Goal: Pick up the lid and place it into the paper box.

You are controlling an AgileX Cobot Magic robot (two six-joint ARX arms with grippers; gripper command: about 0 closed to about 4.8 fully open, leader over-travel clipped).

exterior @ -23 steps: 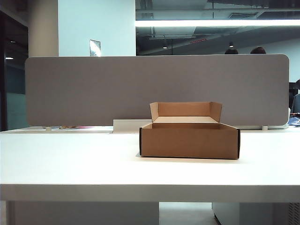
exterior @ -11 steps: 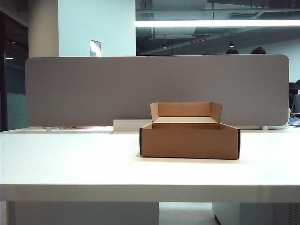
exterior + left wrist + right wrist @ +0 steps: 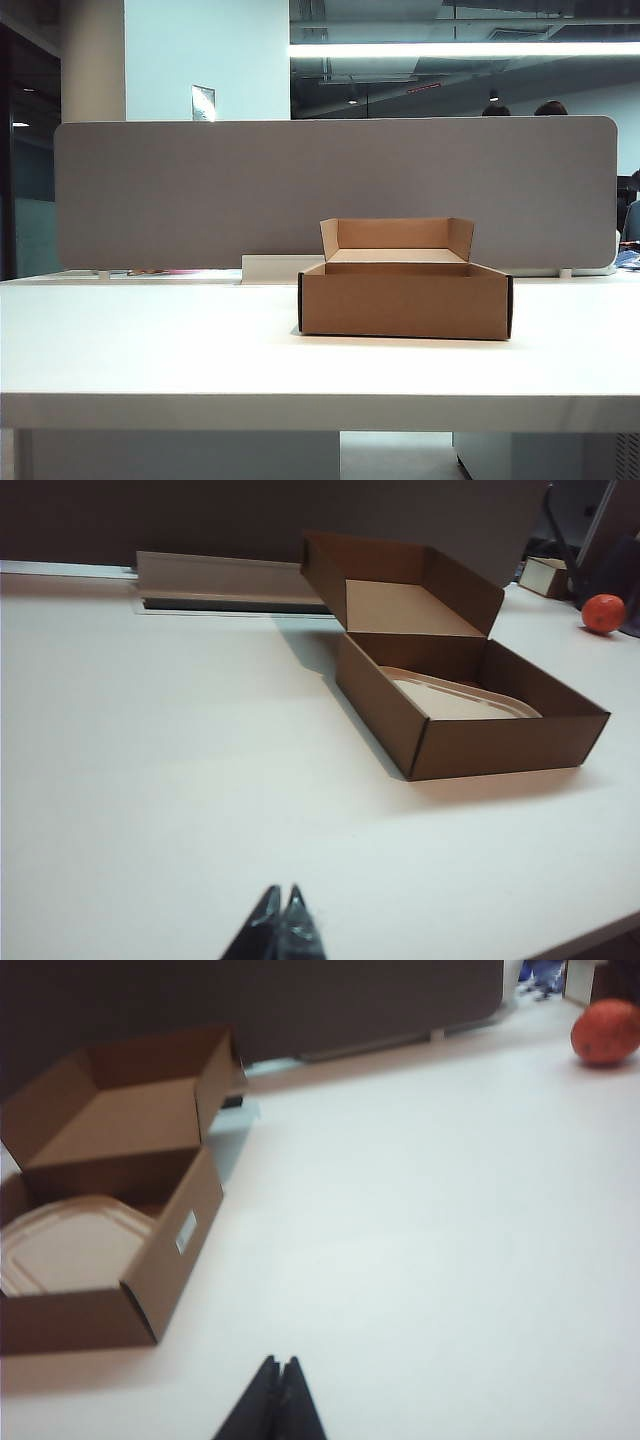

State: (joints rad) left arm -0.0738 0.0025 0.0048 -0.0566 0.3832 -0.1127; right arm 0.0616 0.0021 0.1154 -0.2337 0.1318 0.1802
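Left wrist view shows the lid [image 3: 462,698] already lying flat inside the paper box [image 3: 505,747], its rounded edge just inside the walls. My left end effector [image 3: 282,920] hangs low over the bare worktop [image 3: 150,760], near side and left of the box, its tips pressed together on nothing. My right end effector [image 3: 276,1390] is likewise shut and empty, on the near side to the right of the box, well apart from it. The lid [image 3: 70,1245] looks light, thin and fairly stiff (moulded fibre, I would guess), with a matt surface unlikely to slip. If I had to lift it again, I would pinch the raised rim, gently, since hard squeezing could dent it.
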